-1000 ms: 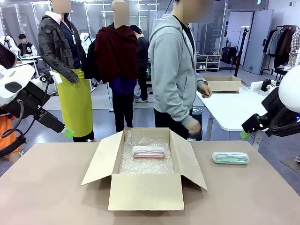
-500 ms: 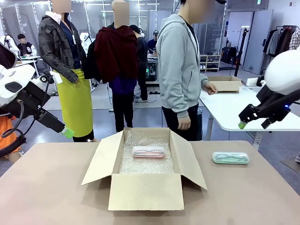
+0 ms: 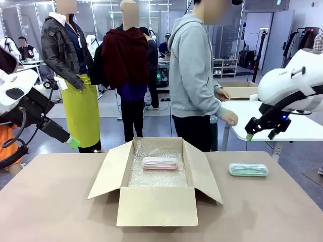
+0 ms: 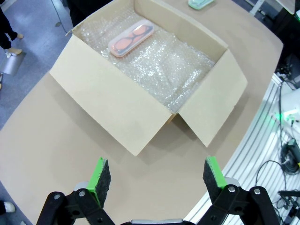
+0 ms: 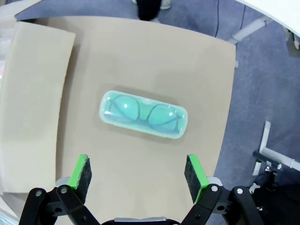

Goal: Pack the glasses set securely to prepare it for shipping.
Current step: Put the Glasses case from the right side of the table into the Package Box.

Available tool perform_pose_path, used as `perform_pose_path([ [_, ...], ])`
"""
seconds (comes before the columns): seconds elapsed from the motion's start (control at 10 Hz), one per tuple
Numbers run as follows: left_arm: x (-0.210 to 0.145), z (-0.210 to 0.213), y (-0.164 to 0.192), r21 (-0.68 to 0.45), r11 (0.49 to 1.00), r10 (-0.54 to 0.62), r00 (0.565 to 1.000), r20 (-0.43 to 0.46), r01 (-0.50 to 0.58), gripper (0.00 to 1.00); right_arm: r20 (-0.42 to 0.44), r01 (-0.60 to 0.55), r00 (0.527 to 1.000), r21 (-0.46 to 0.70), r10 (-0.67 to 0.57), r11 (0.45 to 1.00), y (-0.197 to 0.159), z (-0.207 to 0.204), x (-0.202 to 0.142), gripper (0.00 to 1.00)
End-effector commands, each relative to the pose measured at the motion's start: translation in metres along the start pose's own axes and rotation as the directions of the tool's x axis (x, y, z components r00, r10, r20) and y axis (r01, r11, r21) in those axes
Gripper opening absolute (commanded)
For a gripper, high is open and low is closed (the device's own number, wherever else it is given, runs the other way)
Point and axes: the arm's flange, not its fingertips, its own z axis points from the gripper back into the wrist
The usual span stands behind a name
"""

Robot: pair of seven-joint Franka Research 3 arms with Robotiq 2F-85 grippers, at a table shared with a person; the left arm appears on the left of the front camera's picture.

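Observation:
A pale pink glasses case [image 3: 160,163] lies on bubble wrap inside the open cardboard box [image 3: 156,206] at the table's middle. To the right of the box, a mint green glasses case [image 3: 248,170] rests flat on the table. My right gripper [image 3: 261,135] hangs open in the air above and slightly in front of that case. In the right wrist view the mint case [image 5: 144,115] lies ahead of the spread right gripper [image 5: 138,172]. My left gripper [image 3: 72,142] is raised at the far left, open. From the left wrist, the left gripper [image 4: 157,174] looks down on the box [image 4: 110,105] and pink case [image 4: 131,37].
The box flaps [image 3: 204,171] stand spread outward. A person in a grey hoodie [image 3: 194,75] stands behind the table, one hand over a white table [image 3: 252,118] at back right, where another cardboard box [image 3: 241,89] sits. Bare tabletop lies at front left and right.
My right arm has swung in leftward from the picture's right edge toward the space over the mint case. The person has stepped right and reached to the white table. The left arm stays still.

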Motion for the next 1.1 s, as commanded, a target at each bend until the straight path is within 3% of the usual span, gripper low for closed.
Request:
perform_pose_path([
  [0.0,0.0,0.002,0.001,-0.015,1.0,-0.007,1.0,0.009,0.007,1.0,-0.005,-0.006,1.0,-0.017,0.006,1.0,-0.004,-0.012,0.014,1.0],
  [0.1,0.0,0.002,0.001,-0.015,1.0,-0.007,1.0,0.009,0.007,1.0,-0.038,0.0,0.999,-0.012,-0.001,1.0,-0.004,-0.023,0.015,1.0],
  [0.6,0.0,0.002,0.001,-0.015,1.0,-0.007,1.0,0.009,0.007,1.0,-0.013,0.001,1.0,-0.004,-0.001,1.0,-0.004,-0.016,0.011,1.0],
  [0.7,0.0,0.002,0.001,-0.015,1.0,-0.007,1.0,0.009,0.007,1.0,0.003,-0.219,0.976,0.027,0.219,0.975,-0.007,-0.023,0.013,1.0],
  [0.8,0.0,0.002,0.001,-0.015,1.0,-0.007,1.0,0.009,0.007,1.0,0.022,-0.463,0.886,0.012,0.463,0.886,-0.005,-0.027,0.013,1.0],
  [0.9,0.0,0.002,0.001,-0.015,1.0,-0.007,1.0,0.009,0.007,1.0,-0.024,-0.653,0.756,0.014,0.654,0.757,-0.003,-0.031,0.014,1.0],
  [1.0,0.0,0.002,0.001,-0.015,1.0,-0.007,1.0,0.009,0.007,1.0,-0.052,-0.771,0.636,-0.005,0.77,0.637,0.002,-0.034,0.014,1.0],
])
